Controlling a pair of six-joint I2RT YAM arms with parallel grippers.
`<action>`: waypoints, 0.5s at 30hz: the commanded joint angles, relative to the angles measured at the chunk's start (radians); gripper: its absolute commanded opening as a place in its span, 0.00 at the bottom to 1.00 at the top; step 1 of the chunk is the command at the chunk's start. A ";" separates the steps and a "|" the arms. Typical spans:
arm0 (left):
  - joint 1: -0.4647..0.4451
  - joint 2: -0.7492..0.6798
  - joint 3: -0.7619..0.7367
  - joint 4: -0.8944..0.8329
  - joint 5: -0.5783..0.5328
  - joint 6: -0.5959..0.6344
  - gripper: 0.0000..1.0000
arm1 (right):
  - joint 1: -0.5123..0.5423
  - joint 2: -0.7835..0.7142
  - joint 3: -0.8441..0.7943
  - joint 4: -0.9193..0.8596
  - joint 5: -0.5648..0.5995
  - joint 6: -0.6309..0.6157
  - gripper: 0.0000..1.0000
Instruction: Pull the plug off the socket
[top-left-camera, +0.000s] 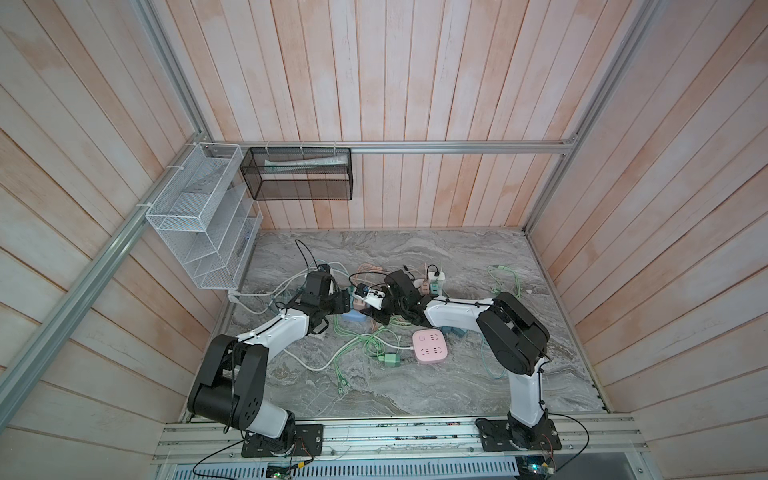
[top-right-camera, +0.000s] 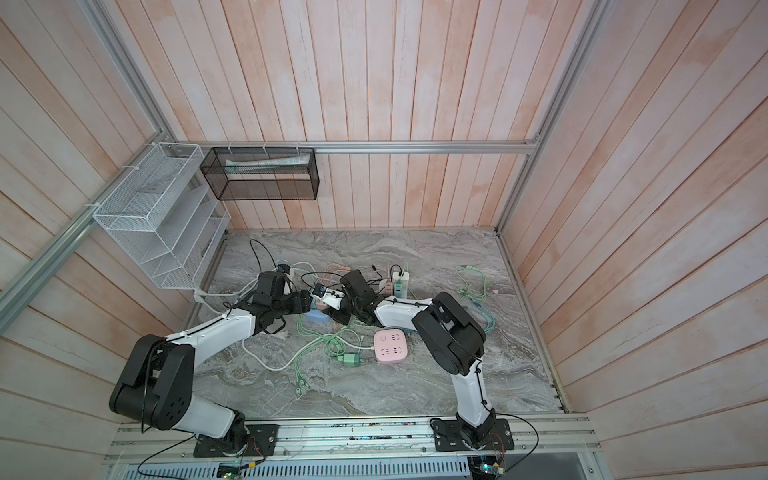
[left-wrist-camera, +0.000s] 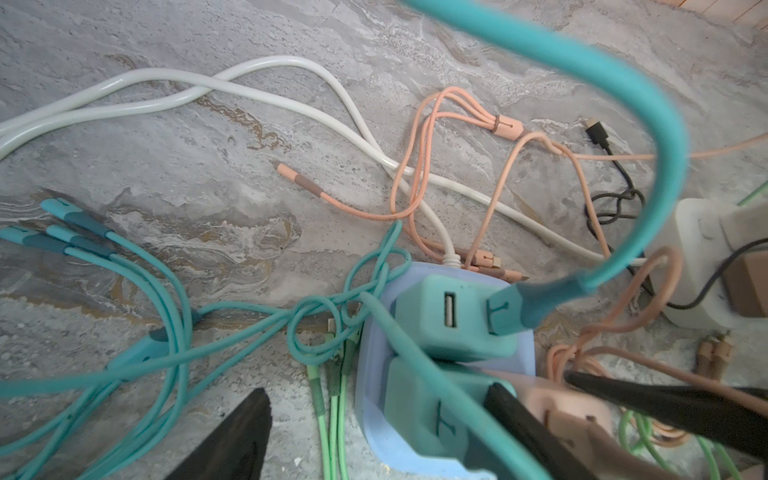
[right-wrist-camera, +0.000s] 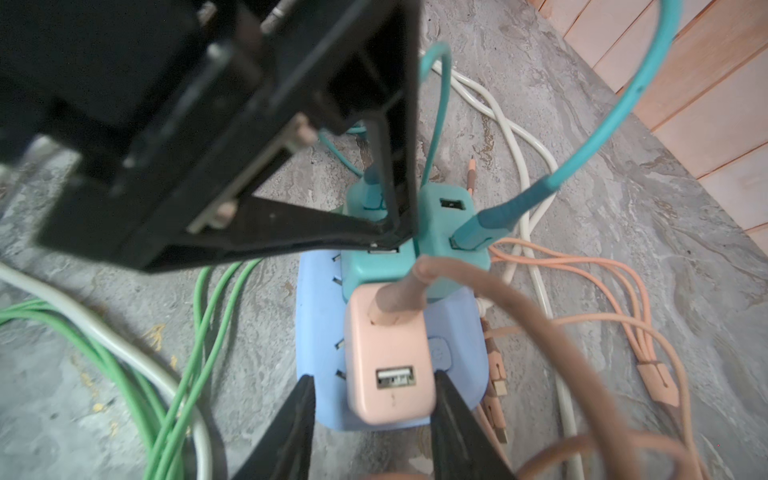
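The light blue socket (right-wrist-camera: 320, 332) lies on the marble table with two teal plugs (left-wrist-camera: 453, 320) and one pink plug (right-wrist-camera: 390, 353) pushed into it. Each plug carries a USB cable. My right gripper (right-wrist-camera: 371, 376) is open astride the pink plug: one finger (right-wrist-camera: 453, 415) rests against its side, the other stands off over the socket's edge. My left gripper (left-wrist-camera: 376, 395) is open around the nearer teal plug (left-wrist-camera: 415, 411), one finger (left-wrist-camera: 519, 424) wedged between it and the pink plug, the other well clear above the table. In both top views the grippers meet over the socket (top-left-camera: 353, 319) (top-right-camera: 314, 318).
A pink power strip (top-left-camera: 430, 347) and a loose green plug (top-left-camera: 390, 359) lie nearer the front. A white socket (top-left-camera: 435, 279) with plugs stands behind the right arm. Teal, green, peach and white cables (left-wrist-camera: 266, 99) sprawl around the blue socket. Wire baskets (top-left-camera: 199, 216) hang on the left wall.
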 joint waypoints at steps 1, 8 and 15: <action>-0.002 0.037 0.004 -0.039 0.004 0.026 0.82 | 0.005 -0.041 -0.042 0.009 -0.018 0.017 0.43; -0.002 0.032 0.003 -0.029 0.021 0.041 0.81 | 0.003 0.055 0.087 -0.054 -0.001 -0.015 0.43; -0.002 0.049 0.009 -0.030 0.038 0.049 0.81 | -0.002 0.101 0.118 -0.049 0.004 -0.014 0.40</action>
